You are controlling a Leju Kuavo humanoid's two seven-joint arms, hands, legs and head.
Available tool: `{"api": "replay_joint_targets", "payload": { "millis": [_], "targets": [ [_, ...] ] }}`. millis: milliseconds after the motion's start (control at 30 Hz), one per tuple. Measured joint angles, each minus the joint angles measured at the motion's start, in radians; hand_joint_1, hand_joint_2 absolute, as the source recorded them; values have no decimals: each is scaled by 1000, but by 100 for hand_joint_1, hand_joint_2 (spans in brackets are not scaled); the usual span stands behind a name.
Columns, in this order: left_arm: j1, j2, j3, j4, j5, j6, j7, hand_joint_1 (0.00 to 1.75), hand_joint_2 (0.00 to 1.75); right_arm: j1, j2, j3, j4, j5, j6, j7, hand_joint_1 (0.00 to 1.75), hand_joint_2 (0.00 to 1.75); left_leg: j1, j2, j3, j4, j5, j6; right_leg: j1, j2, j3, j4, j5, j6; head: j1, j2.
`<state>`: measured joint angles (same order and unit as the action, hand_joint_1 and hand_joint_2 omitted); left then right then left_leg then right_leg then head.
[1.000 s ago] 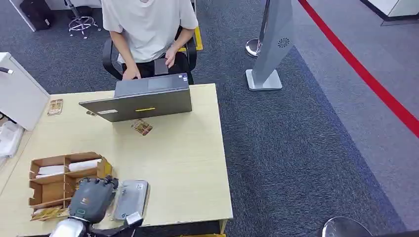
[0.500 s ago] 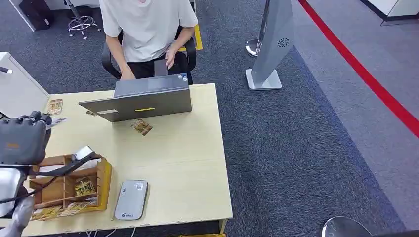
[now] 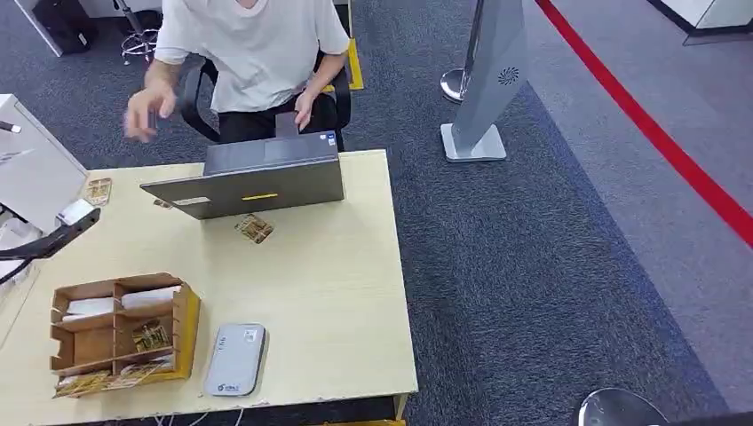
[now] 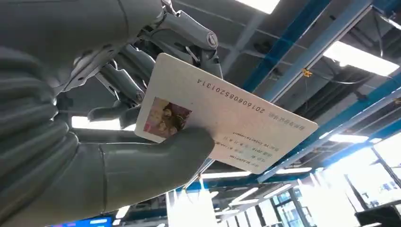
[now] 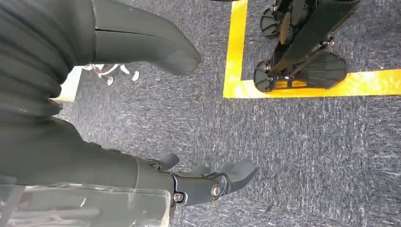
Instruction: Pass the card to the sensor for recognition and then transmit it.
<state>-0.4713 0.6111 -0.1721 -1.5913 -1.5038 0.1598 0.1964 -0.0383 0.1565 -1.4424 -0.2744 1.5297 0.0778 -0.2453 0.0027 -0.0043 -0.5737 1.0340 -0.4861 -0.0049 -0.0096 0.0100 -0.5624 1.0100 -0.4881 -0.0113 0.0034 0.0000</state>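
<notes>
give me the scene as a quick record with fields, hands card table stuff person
left hand: holds the white photo ID card, thumb pressed on its face
right hand: holds nothing, fingers apart, above grey carpet
desk items: grey laptop, cardboard compartment organizer, flat grey card reader
person: seated behind the light wooden table, one hand raised

Even bright light; ceiling glare; person's hand blurred.
</notes>
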Motion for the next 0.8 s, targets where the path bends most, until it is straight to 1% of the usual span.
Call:
{"api": "replay_joint_targets", "payload": {
  "millis": [167, 333, 400, 567, 667, 767, 800],
  "targets": [
    [-70, 41, -82, 31, 0, -8, 18, 175, 175, -13, -3, 3, 16, 0, -4, -3, 0, 175, 0, 0, -1, 0, 0, 0, 0, 1, -1, 0, 0, 0, 0, 0],
    [-96, 58, -120, 43, 0, -10, 19, 175, 175, -16, -3, 3, 26, 0, -6, -5, 0, 175, 0, 0, -1, 0, 0, 0, 0, 1, -1, 0, 0, 0, 0, 0],
    [-105, 58, -129, 43, 0, -10, 13, 175, 175, -17, -3, 3, 28, -1, -7, -9, 0, 175, 0, 0, -1, 0, 0, 0, 0, 1, -1, 0, 0, 0, 0, 0],
    [-121, 43, -141, 33, 0, -22, -35, 175, 175, -23, -3, 5, 34, -3, -9, -18, 0, 175, 0, 0, -1, 0, 0, 0, 0, 1, -1, 0, 0, 0, 0, 0],
    [-124, 37, -144, 28, 0, -25, -38, 175, 175, -24, -4, 7, 36, -3, -10, -20, 0, 175, 0, 0, -1, 0, 0, 0, 0, 1, -1, 0, 1, 0, 0, 0],
    [-125, 32, -146, 22, 0, -23, -54, 175, 175, -25, -4, 8, 36, -3, -10, -22, 0, 175, 0, 0, -1, 0, 0, 0, 0, 1, -1, 0, 1, 0, 0, 0],
    [-125, 29, -146, 19, 0, -22, -59, 0, 175, -25, -4, 8, 36, -3, -10, -23, 0, 175, 0, 0, -1, 0, 0, 0, 0, 1, -1, 0, 1, 0, 1, 0]
  ]
}}
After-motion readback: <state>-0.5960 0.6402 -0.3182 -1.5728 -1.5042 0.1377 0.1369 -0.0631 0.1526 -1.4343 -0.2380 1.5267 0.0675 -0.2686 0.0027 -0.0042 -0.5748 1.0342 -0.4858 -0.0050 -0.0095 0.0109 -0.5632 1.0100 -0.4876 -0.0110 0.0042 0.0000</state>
